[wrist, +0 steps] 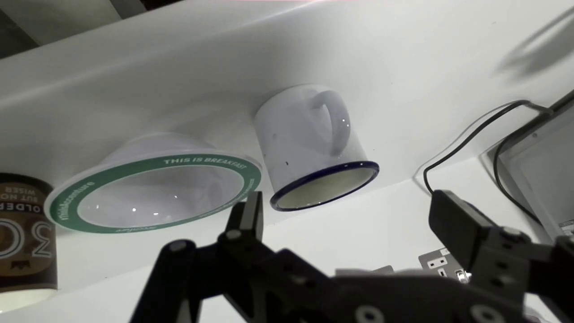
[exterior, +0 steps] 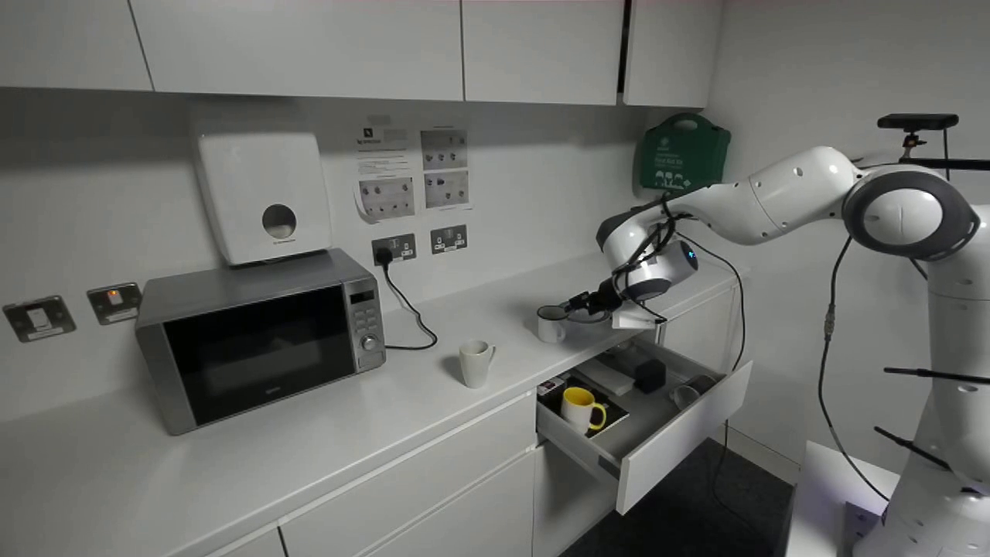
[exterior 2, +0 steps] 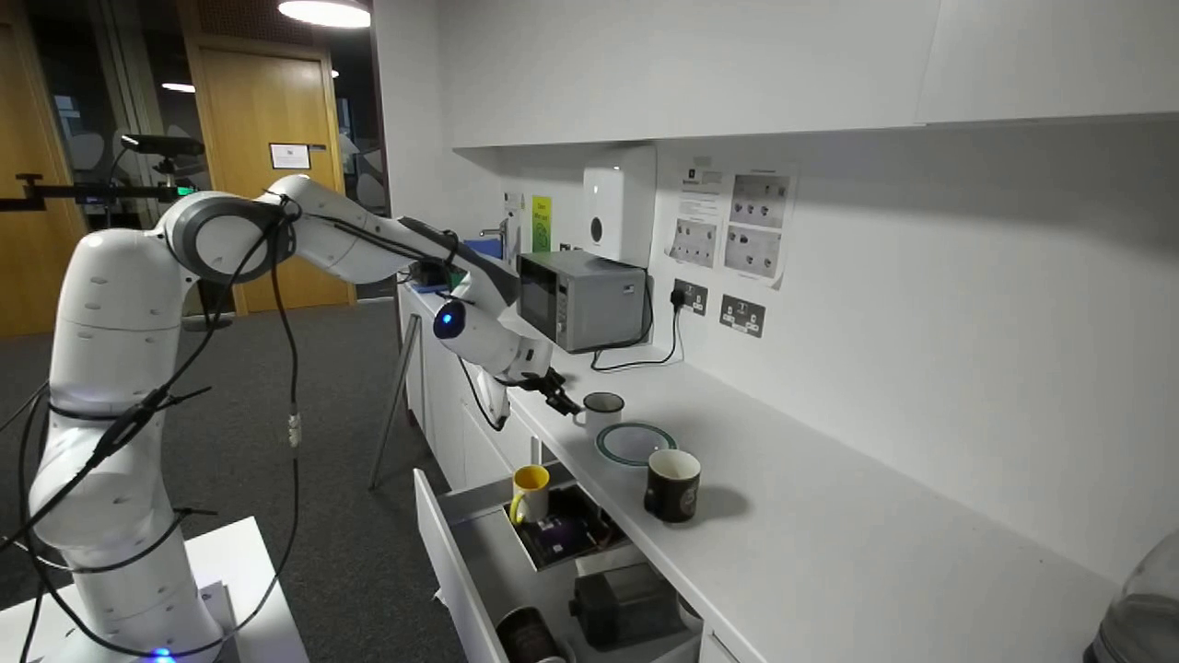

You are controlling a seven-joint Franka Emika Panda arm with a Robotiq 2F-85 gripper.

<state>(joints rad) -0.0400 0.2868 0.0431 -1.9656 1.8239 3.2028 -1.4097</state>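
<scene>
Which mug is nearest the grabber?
The blue-rimmed white mug beside the bowl; the plain white mug, dark mug and yellow-handled mug are farther from the gripper.

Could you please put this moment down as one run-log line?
gripper: open, empty | nearest: blue-rimmed mug, upright on counter | beside it: bowl | drawer: open, yellow-handled mug inside

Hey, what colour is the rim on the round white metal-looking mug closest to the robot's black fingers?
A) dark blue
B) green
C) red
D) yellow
A: the wrist view shows a dark blue rim on the round white enamel-looking mug; green is on the wide white bowl beside it.
</scene>
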